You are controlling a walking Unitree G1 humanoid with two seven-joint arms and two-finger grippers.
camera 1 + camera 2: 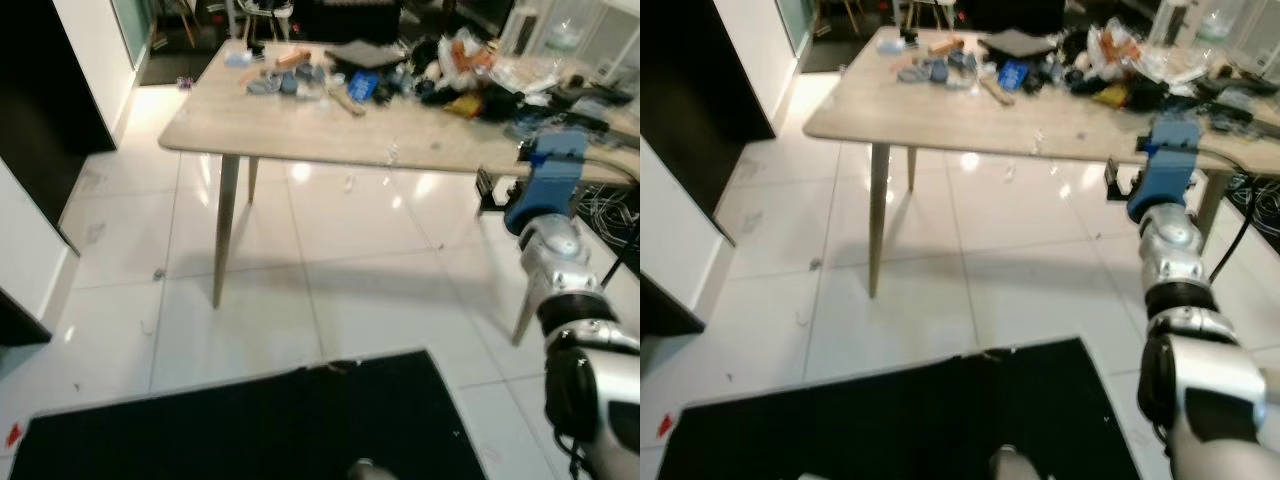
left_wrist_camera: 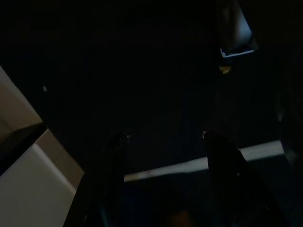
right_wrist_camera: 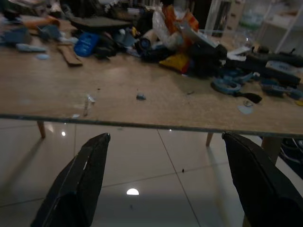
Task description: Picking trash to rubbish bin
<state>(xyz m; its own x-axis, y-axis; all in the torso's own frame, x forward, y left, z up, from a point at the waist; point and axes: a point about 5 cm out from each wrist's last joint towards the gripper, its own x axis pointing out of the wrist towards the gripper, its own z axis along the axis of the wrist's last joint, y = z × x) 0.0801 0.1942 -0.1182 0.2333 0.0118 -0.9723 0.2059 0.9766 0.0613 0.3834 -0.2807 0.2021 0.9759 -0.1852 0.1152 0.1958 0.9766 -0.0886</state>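
Observation:
A light wooden table (image 1: 300, 130) stands ahead, its far half heaped with clutter. In the heap are an orange and white crumpled packet (image 3: 177, 26), a yellow wrapper (image 3: 173, 60) and a blue packet (image 3: 86, 45). Small scraps (image 3: 140, 97) lie on the bare near part of the top. My right arm (image 1: 545, 190) is raised at the table's near right edge. Its gripper (image 3: 165, 137) is open and empty, level with the tabletop and just short of the edge. My left gripper (image 2: 164, 136) hangs low in the dark, fingers apart, nothing between them.
A black mat (image 1: 250, 420) covers the floor at my feet, with glossy white tiles (image 1: 330, 260) between it and the table. A white wall and dark cabinet (image 1: 40, 120) stand on the left. Cables (image 1: 605, 210) lie on the floor at the right, under the table's end.

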